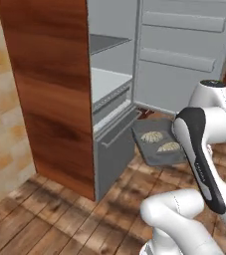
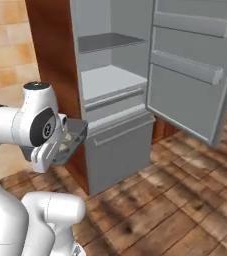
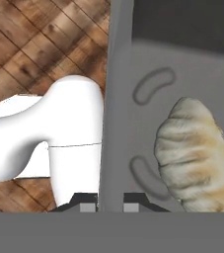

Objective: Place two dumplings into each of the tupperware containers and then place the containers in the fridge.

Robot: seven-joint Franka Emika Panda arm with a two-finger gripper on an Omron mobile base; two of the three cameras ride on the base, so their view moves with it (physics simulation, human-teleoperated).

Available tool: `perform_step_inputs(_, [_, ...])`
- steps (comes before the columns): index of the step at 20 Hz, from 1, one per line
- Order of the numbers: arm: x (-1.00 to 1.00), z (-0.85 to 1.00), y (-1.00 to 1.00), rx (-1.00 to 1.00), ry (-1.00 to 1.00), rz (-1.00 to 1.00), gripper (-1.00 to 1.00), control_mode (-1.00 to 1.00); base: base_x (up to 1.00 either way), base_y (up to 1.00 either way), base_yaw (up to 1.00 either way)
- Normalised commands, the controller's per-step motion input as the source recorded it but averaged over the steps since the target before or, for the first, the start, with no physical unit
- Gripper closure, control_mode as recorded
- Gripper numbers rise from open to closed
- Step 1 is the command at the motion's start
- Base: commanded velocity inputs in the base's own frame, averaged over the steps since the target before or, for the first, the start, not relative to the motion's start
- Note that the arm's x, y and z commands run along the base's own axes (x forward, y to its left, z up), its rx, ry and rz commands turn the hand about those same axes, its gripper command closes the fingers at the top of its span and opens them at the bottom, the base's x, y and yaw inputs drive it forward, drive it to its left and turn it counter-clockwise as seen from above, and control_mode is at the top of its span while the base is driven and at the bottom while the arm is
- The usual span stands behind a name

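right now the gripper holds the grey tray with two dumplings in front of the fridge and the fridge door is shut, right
Not quite: the fridge door is open, swung wide in the left base view. The rest stands: the gripper is shut on the grey tray, with two dumplings in it.

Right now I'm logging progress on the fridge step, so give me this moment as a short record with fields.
held item: dark grey tupperware container, carried in the air
gripper: shut on the container's rim
contents: two dumplings lying side by side in the tray
fridge: door open, shelves in view
container position: in front of the fridge, level with its drawer, not yet on a shelf
floor: wooden planks
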Motion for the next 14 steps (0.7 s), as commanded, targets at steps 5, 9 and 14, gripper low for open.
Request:
perform_step_inputs(5, [0.00, 0.00, 0.00, 0.00, 0.00, 0.00, 1.00, 1.00, 0.68, -0.21, 0.69])
perform_step_inputs(9, [0.00, 0.00, 0.00, 0.00, 0.00, 0.00, 1.00, 1.00, 0.50, -0.29, 0.72])
perform_step_inputs(14, [0.00, 0.00, 0.00, 0.00, 0.00, 0.00, 1.00, 1.00, 0.48, -0.48, 0.63])
